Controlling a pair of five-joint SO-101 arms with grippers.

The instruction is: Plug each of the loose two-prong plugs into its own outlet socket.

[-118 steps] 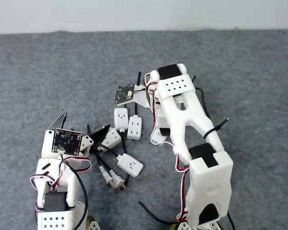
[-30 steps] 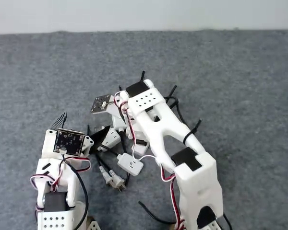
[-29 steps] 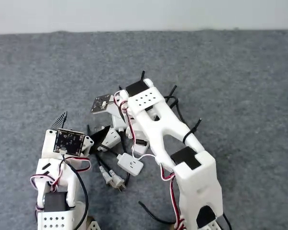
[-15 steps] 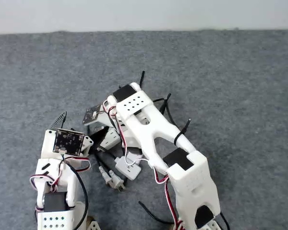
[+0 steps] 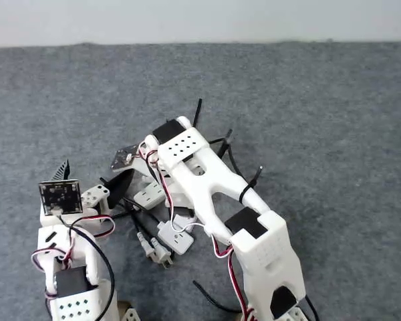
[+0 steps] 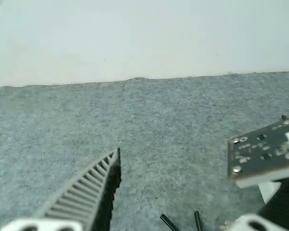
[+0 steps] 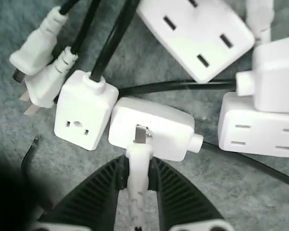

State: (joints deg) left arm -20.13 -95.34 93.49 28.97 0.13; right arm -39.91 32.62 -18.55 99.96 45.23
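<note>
Fingers (image 7: 106, 190) of the right gripper (image 7: 137, 167) clench a two-prong plug (image 7: 138, 150), now swung down, left of the surface's middle, onto a white outlet socket (image 7: 161, 126); insertion appears close, prongs not yet seated.

Right gripper (image 7: 137, 166) swung left over the sockets (image 5: 149, 196) (plug (image 7: 136, 187) clamped between its fingers). Left gripper (image 5: 87, 182) pulled back leftward.

surface: grey carpet (image 5: 334, 120) | backdrop: plain pale wall (image 5: 187, 20)
</note>
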